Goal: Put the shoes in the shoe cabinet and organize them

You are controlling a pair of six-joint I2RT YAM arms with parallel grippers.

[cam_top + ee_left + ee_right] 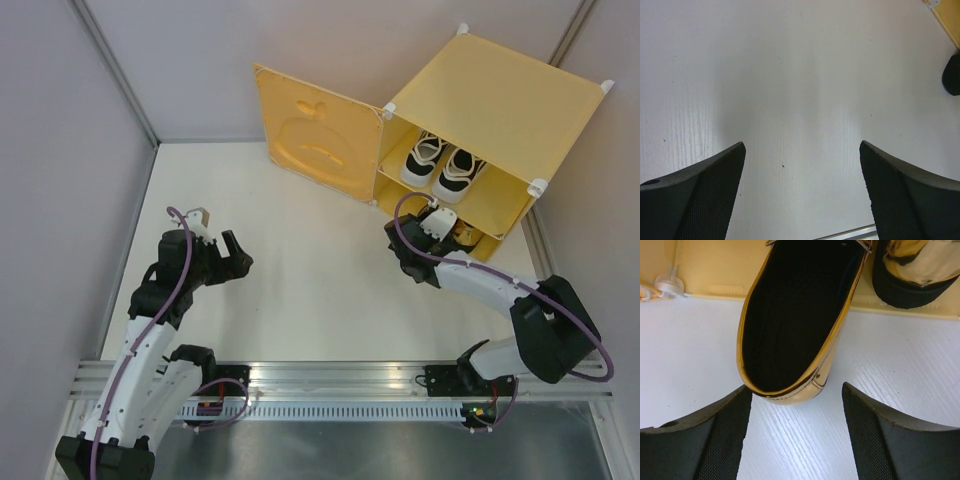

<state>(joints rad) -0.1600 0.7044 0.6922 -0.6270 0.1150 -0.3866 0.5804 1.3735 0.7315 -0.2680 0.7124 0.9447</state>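
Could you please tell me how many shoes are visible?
4. The left sneaker and right sneaker sit on the shoe cabinet's upper level; the left loafer and right loafer lie at its lower opening, the left one's heel on the table.

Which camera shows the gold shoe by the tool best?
Right wrist view: the gold shoe fills it, black inside showing. Top view only glimpses gold behind the right arm; left wrist view shows none.

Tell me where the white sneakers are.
The white sneakers stand side by side in the upper compartment of the open shoe cabinet, at the far right of the top view, just beyond the right gripper.
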